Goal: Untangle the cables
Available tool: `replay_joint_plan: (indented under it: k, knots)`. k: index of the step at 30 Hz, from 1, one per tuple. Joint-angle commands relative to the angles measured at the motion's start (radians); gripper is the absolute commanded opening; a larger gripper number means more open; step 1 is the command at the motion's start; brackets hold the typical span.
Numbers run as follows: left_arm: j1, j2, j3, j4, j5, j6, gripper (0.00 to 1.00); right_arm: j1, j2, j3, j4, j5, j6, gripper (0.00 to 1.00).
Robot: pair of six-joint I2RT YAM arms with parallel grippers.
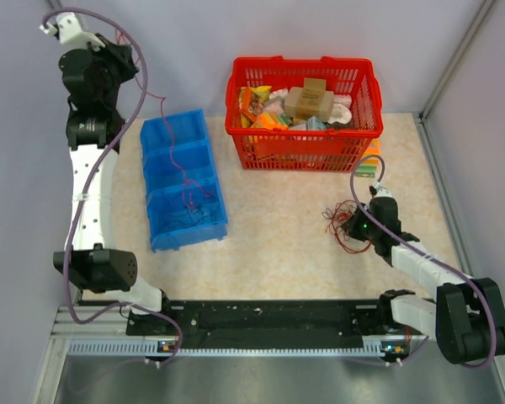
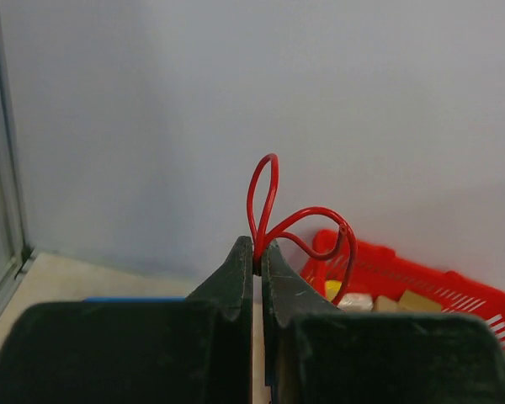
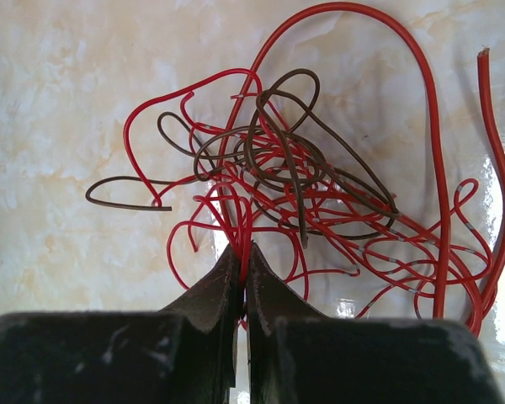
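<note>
A loose bundle of thin red and dark-red cables (image 1: 340,224) lies on the table right of centre; in the right wrist view the cables (image 3: 303,177) spread out just ahead of the fingers. My right gripper (image 1: 354,225) is shut on a few red strands at the bundle's near edge (image 3: 245,252). My left gripper (image 1: 137,74) is raised high at the back left and shut on a single red cable (image 2: 265,198), which loops above its tips (image 2: 257,252). That cable (image 1: 170,143) hangs down into the blue bin (image 1: 155,210), where more thin wire lies.
A red basket (image 1: 303,132) full of packaged items stands at the back centre, also visible in the left wrist view (image 2: 438,282). The blue bin has three compartments. A small green item (image 1: 368,169) lies right of the basket. Grey walls close in the left, back and right.
</note>
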Motion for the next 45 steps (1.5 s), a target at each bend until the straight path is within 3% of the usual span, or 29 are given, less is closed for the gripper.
replay_joint_plan:
  k: [1, 6, 12, 16, 18, 22, 26, 31, 38, 45]
  knots:
    - [0.006, 0.029, -0.057, -0.042, -0.059, 0.064, 0.00, -0.012, -0.002, 0.044, 0.041, -0.003, -0.001, 0.00]
    - [0.004, 0.023, -0.122, -0.036, -0.039, 0.056, 0.00, -0.013, 0.035, 0.066, 0.019, -0.028, -0.009, 0.02]
    - [0.004, -0.038, -0.085, -0.072, -0.033, 0.027, 0.00, 0.003, 0.097, 0.227, -0.313, 0.044, 0.000, 0.52]
    - [0.006, -0.084, 0.007, -0.132, 0.018, 0.018, 0.00, 0.110, -0.015, 0.308, -0.474, 0.181, -0.029, 0.81]
    - [0.004, -0.115, 0.035, -0.148, 0.030, 0.006, 0.00, 0.183, -0.075, 0.398, -0.519, 0.227, -0.046, 0.89]
    - [0.004, -0.185, 0.056, -0.155, 0.052, -0.014, 0.00, 0.348, -0.071, 0.541, -0.480, 0.245, -0.089, 0.91]
    - [0.004, -0.251, 0.069, -0.149, 0.072, -0.040, 0.00, 0.492, 0.043, 0.610, -0.204, 0.181, -0.122, 0.90]
    - [0.006, -0.306, 0.078, -0.145, 0.085, -0.062, 0.00, 0.621, 0.323, 0.720, 0.243, 0.009, -0.141, 0.89]
    - [0.006, -0.322, 0.095, -0.122, 0.151, -0.128, 0.00, 0.729, 0.756, 1.109, 0.317, -0.152, -0.141, 0.86]
    - [0.006, -0.303, 0.136, -0.125, 0.177, -0.154, 0.00, 0.810, 0.870, 1.178, 0.375, -0.229, -0.175, 0.85]
